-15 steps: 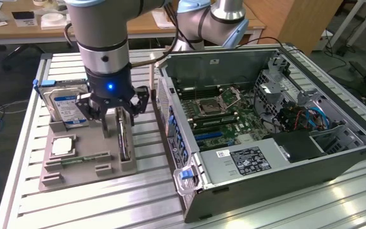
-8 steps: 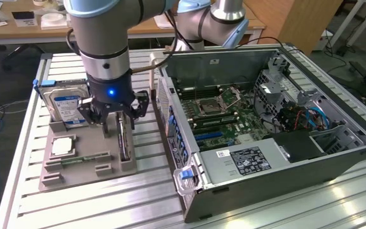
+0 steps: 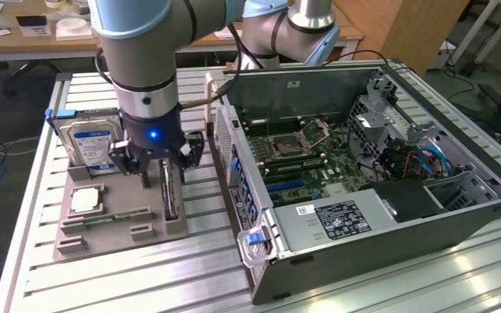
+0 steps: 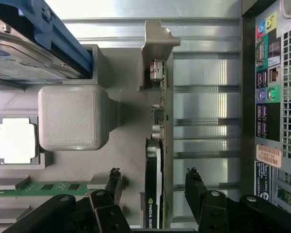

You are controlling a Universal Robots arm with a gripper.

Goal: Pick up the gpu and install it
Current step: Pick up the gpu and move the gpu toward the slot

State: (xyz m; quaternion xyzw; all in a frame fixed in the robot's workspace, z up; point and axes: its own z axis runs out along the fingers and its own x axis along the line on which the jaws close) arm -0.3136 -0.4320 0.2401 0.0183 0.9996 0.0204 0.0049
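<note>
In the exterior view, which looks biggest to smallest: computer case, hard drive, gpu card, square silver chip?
1. computer case
2. hard drive
3. gpu and square chip: unsure, since the gpu shows edge-on.

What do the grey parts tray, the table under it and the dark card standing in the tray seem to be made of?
Matte grey parts tray: likely 3D-printed plastic, given its fine grid-textured surface. Ribbed silver table: apparently bare aluminium, with bright streaked reflections along its slats. Thin dark gpu card: a circuit board with a glossy black face; its silver-grey end fittings look like metal.
</note>
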